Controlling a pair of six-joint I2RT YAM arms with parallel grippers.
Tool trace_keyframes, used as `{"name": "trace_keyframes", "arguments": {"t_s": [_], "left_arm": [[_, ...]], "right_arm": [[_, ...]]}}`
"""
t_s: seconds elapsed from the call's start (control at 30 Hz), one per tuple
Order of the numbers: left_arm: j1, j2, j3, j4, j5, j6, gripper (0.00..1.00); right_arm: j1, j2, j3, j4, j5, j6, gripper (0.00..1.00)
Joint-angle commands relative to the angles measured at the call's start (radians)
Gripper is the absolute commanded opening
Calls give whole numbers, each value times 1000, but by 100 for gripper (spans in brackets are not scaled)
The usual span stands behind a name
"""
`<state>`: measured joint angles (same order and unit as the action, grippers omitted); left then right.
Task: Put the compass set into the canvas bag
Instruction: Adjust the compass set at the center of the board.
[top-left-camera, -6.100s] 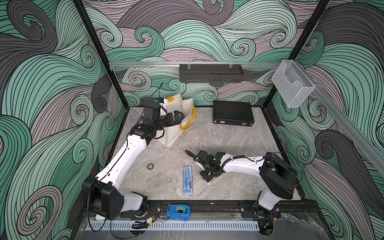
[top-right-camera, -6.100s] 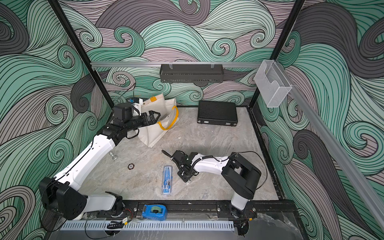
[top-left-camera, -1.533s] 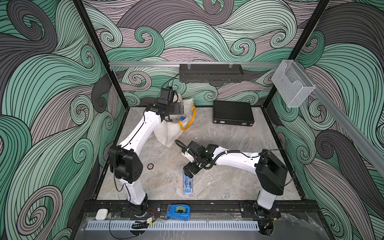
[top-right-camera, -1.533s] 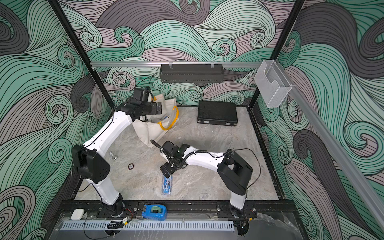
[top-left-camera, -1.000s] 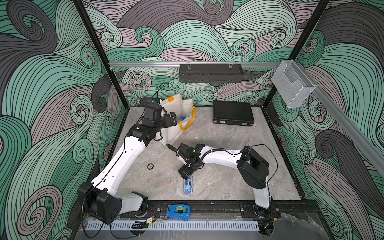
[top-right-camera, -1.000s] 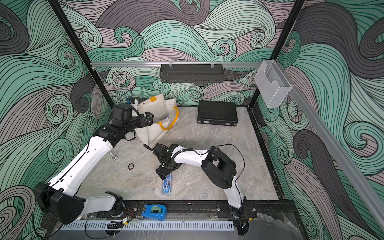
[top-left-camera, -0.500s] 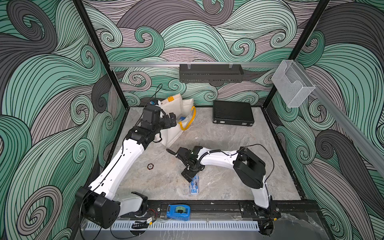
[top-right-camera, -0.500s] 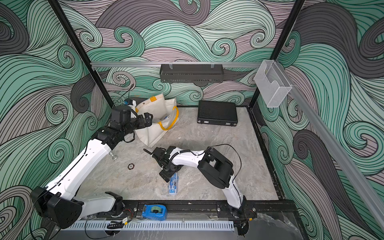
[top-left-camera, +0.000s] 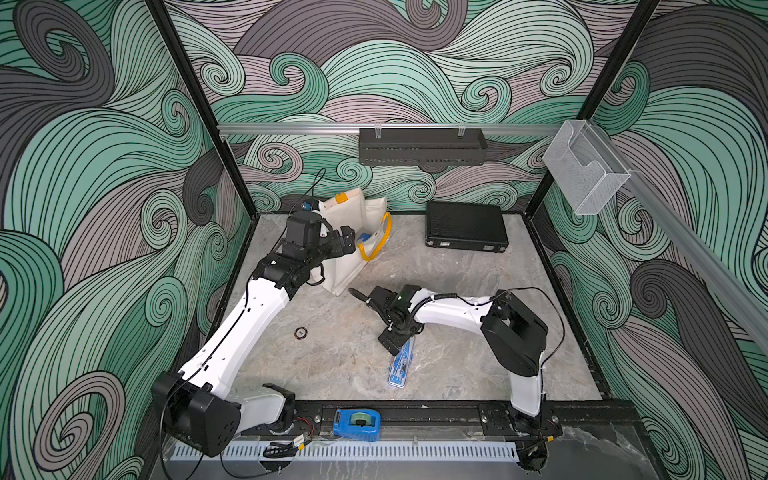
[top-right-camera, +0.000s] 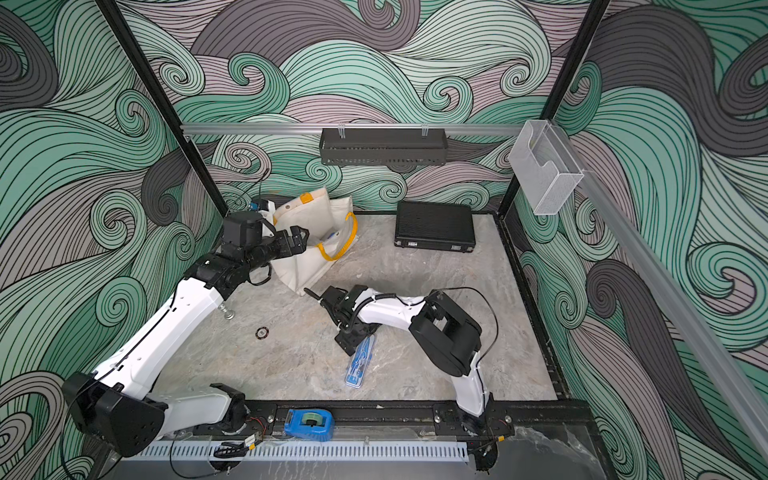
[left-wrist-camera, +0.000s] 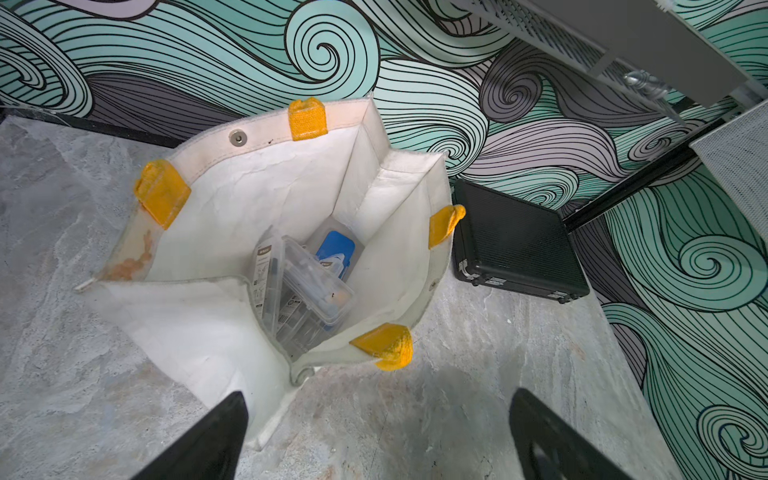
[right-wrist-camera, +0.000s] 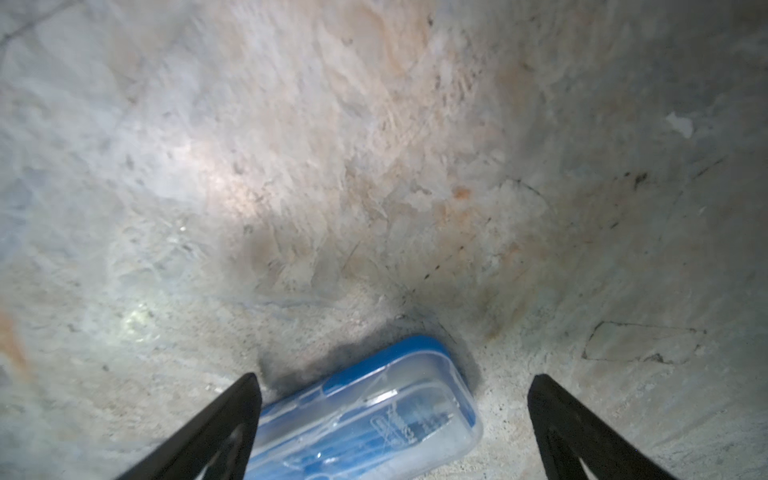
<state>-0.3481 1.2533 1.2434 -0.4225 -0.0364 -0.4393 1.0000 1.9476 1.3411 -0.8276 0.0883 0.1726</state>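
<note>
The marble counter (top-left-camera: 457, 286) is carrying everything. The canvas bag (top-left-camera: 353, 210) is standing at its back edge on the left arm's side, mouth gaping wide. In the left wrist view the canvas bag (left-wrist-camera: 232, 195) is already holding clear plastic cases (left-wrist-camera: 309, 291) and a blue-lidded box (left-wrist-camera: 334, 251). The flat black hard case (top-left-camera: 464, 226) is lying closed near the bag, along the back wall. The left tool (top-left-camera: 348, 241) is hovering at the bag's near rim, jaws spread wide and gripping nothing. The right tool (top-left-camera: 374, 318) is reaching down over the middle of the counter, jaws also standing fully apart. In the right wrist view its fingers (right-wrist-camera: 224, 411) are straddling one end of the compass set (right-wrist-camera: 374, 415); whether they are touching it I cannot tell. The compass set (top-left-camera: 400, 363) is lying flat on the counter, well apart from the bag. A blue tape dispenser (top-left-camera: 357, 423) is sitting on the front rail, and a small ring (top-left-camera: 300, 333) is lying near the left arm.
</note>
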Motion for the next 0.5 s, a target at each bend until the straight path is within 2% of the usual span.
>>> {"name": "trace_keyframes", "arguments": {"t_s": [0.0, 0.13, 0.47], "left_arm": [[7, -5, -16, 24, 27, -11, 99], [6, -16, -27, 25, 32, -13, 99], [7, -35, -48, 22, 35, -15, 99]], "right_arm": [[4, -74, -11, -4, -33, 73, 100], [-1, -155, -68, 29, -59, 113, 100], [16, -295, -287, 41, -191, 87, 100]]}}
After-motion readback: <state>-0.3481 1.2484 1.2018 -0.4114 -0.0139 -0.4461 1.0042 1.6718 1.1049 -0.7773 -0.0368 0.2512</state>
